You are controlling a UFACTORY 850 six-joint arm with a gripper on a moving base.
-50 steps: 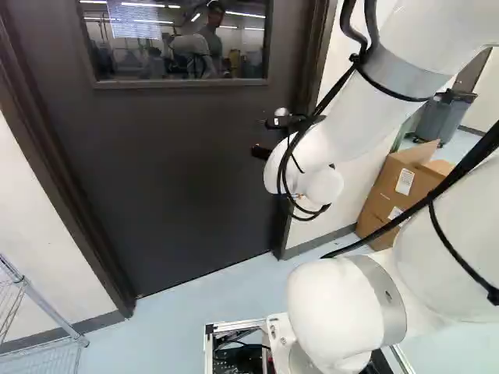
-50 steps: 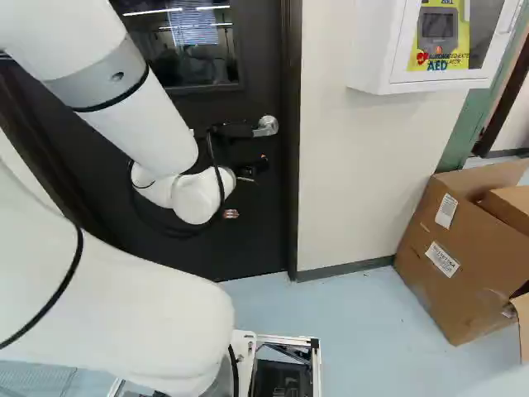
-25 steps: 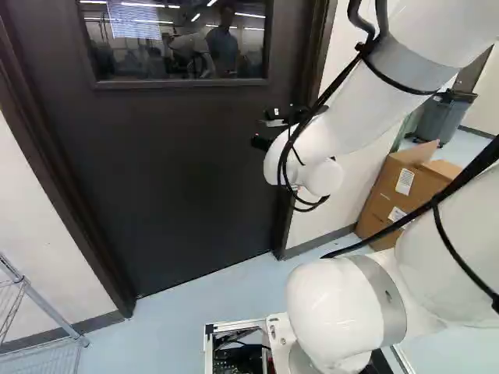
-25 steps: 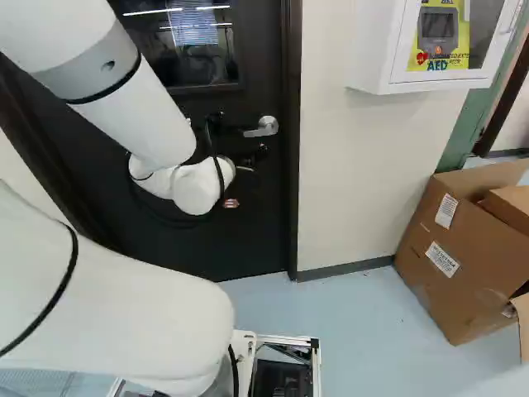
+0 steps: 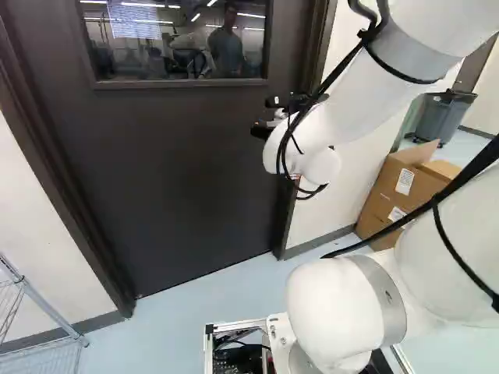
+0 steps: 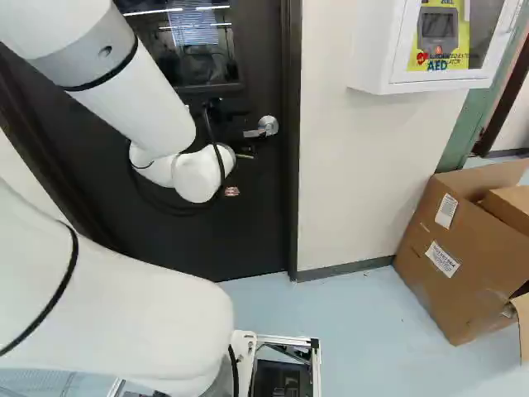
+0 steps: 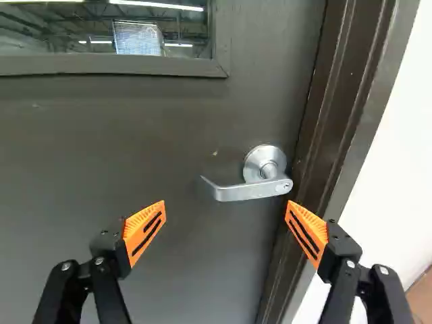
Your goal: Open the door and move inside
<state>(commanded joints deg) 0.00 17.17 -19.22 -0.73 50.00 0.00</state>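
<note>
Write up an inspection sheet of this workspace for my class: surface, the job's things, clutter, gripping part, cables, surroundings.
Surface: pale blue floor before the door.
Door: dark, windowed, shut in its frame.
Lever handle: silver, on the door near the frame, ungripped.
Clutter: open cardboard box by the wall, at the right of the right base view.
Pincer: open and empty, orange pads wide apart, lever handle ahead.
Cables: black, tied along the white arm, some looping near its wrist.
Surroundings: wire rack at the left of the left base view; white wall cabinet right of the door.
Spills: nothing seen.
</note>
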